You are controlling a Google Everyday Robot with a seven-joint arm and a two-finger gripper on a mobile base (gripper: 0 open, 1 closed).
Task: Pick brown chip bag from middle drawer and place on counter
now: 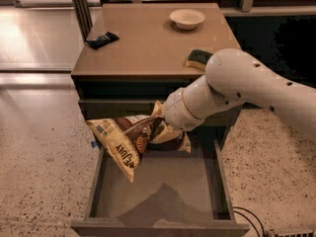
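The drawer [197,184] stands pulled fully out at the bottom of the view, its plain front nearest the camera, its grey floor bare but for the arm's shadow. A dark cable [244,215] curls on the speckled floor [39,157] just right of the drawer front.

Above the drawer's back half hangs the bag [129,139], lifted clear of the floor of the drawer and tilted, one cream corner pointing down over the left side of the tray. Its left tip juts out past the drawer's left wall; its crumpled right end rises in front of the closed drawer front [118,107] above.

The gripper [169,130] sits at that crumpled right end, jaws pinched on the foil and largely buried in its folds. Nothing else touches the bag.

The white arm [247,83] comes in from the right edge, rises to the left to its elbow at the cabinet's right front corner, then slopes down and to the left, and ends in a banded wrist just below the counter's lip.

The counter [148,43] lies beyond and above the bag, its front edge close over the wrist. A green and yellow sponge [198,59] rests near its right front corner, partly hidden by the arm. A small black packet [102,39] lies by the left edge, and a white bowl [187,19] sits at the back right. The middle of the counter between them is open tan surface.
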